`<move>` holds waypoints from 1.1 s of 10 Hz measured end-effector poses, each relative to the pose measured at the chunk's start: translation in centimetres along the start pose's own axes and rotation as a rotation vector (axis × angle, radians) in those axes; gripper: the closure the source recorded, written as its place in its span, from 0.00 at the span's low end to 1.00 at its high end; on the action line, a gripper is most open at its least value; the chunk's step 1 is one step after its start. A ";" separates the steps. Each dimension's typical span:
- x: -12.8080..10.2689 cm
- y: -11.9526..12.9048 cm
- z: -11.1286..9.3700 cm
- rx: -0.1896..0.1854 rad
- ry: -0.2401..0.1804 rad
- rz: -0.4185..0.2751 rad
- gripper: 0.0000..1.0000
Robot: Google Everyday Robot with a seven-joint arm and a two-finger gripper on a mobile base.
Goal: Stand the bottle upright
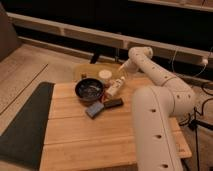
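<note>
The bottle [114, 89] lies on its side on the wooden table [100, 140], slanted, with its white-capped end pointing up and to the right. It rests between the dark bowl [89, 90] and the arm. My gripper [122, 73] hangs at the end of the white arm, which arcs over from the right. The gripper is just above the bottle's capped end and looks open, with nothing in it. I cannot tell whether it touches the bottle.
A short white cup [104, 75] stands behind the bowl, in front of a yellowish board [84, 71]. A blue block [94, 109] and a dark bar [113, 103] lie in front of the bottle. A dark mat [25, 125] lies left of the table.
</note>
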State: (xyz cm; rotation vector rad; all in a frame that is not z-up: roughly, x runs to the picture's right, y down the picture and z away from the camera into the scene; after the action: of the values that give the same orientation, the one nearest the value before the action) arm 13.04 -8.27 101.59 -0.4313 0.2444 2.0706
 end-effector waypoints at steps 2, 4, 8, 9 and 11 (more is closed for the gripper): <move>1.2 0.9 1.4 -0.002 0.036 -0.028 0.35; 1.3 1.5 2.1 0.002 0.047 -0.054 0.35; 1.1 1.0 3.4 0.031 0.055 -0.069 0.35; 1.1 0.3 4.1 0.054 0.058 -0.071 0.35; 0.7 -0.4 4.8 0.083 0.053 -0.063 0.35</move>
State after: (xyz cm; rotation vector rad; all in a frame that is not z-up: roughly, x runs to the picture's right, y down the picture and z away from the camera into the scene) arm 12.10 -5.84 105.65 -0.4383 0.3434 1.9814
